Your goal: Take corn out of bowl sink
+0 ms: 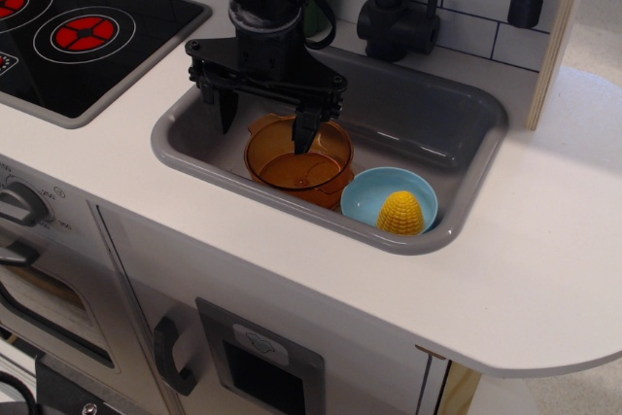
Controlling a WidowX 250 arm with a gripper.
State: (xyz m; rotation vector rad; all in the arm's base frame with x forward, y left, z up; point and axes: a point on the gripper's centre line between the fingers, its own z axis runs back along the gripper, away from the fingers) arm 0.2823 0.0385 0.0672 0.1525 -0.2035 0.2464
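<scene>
The yellow corn (400, 212) lies inside the light blue bowl (372, 194), which sits at the front right of the grey sink (457, 128). My gripper (265, 123) hangs open and empty over the sink's left part. Its right finger (305, 129) dips above the transparent orange pot (297, 156), and its left finger (225, 113) is near the sink's left wall. The gripper is to the left of the bowl and apart from it.
The orange pot stands in the sink touching the bowl's left side. A black faucet (394, 12) rises behind the sink. A stove top with red burners (86, 34) is at the left. White countertop (544, 240) surrounds the sink.
</scene>
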